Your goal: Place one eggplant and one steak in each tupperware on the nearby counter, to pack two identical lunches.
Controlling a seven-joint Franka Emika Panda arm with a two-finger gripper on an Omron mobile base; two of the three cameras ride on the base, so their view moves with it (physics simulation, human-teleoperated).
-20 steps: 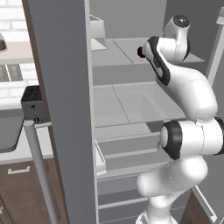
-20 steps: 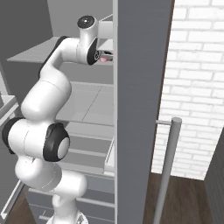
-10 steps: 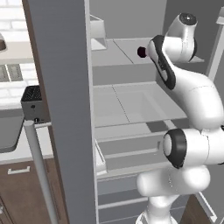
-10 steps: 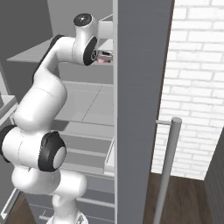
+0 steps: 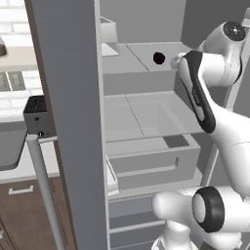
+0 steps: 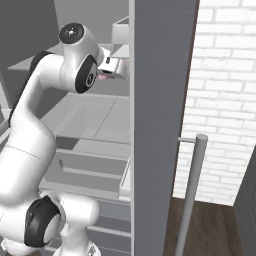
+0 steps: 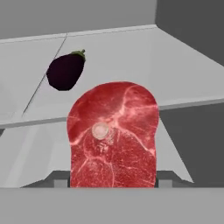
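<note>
A flat pink-red steak fills the middle of the hand view, and my gripper is shut on it. Grey fingertips show on both sides of its lower edge. Behind it a very dark purple eggplant lies on the fridge's upper shelf. From the left base the eggplant rests on that shelf just left of my hand. From the right base my gripper reaches over the shelf, with a bit of the steak under it. The tupperware is out of view.
An open fridge surrounds the arm, its grey door edges standing close on both sides. Each door carries a bar handle. A drawer sits under the middle shelf. A black box stands on the left counter.
The arm's upper joints have swung toward the right of the left base view. The steak stays in the grip, and the eggplant has not moved.
</note>
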